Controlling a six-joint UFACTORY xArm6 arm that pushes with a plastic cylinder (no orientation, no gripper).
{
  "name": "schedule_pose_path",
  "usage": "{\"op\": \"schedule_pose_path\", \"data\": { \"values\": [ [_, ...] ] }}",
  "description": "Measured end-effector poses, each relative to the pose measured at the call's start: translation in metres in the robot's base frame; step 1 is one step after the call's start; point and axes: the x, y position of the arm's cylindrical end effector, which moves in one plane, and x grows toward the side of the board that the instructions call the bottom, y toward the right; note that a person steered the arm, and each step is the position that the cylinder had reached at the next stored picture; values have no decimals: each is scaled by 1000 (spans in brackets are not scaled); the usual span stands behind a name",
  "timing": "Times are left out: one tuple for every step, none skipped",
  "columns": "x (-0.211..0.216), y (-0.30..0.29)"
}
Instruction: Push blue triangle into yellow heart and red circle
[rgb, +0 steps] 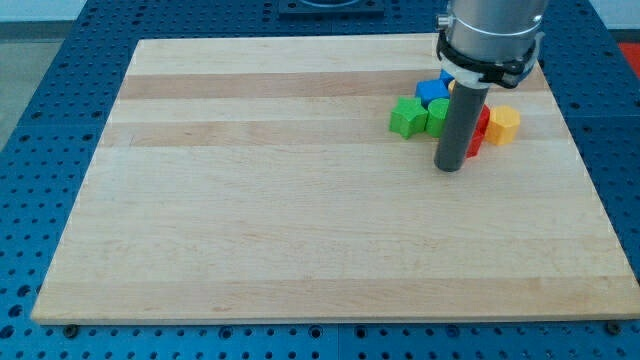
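Camera view shows my tip (451, 167) at the frame's upper right, just below the cluster; the blue block (432, 90), a cube, sits above, yellow block (503, 124) beside red block (478, 130). No end effector jaws exist.

- The worktop (300, 230) lies bare across the whole left half, the middle and the lower part of the frame; passage there is unhindered.
- All obstacles crowd the upper right: a green block (407, 117), a second green block (437, 112) touching it, a blue block (432, 90) just above them, a red block (479, 132) and a yellow block (503, 124) side by side.
- My tip (451, 167) stands at the lower edge of this cluster, with the rod covering part of the red block and the second green one.
- A narrow strip of worktop runs free right of the yellow block and above the blue one.
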Motion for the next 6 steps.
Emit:
{"op": "schedule_pose_path", "data": {
  "values": [
    [3,-6],
    [36,-64],
    [57,-119],
    [49,-157],
    [-10,-159],
    [-73,-126]
  ]
}}
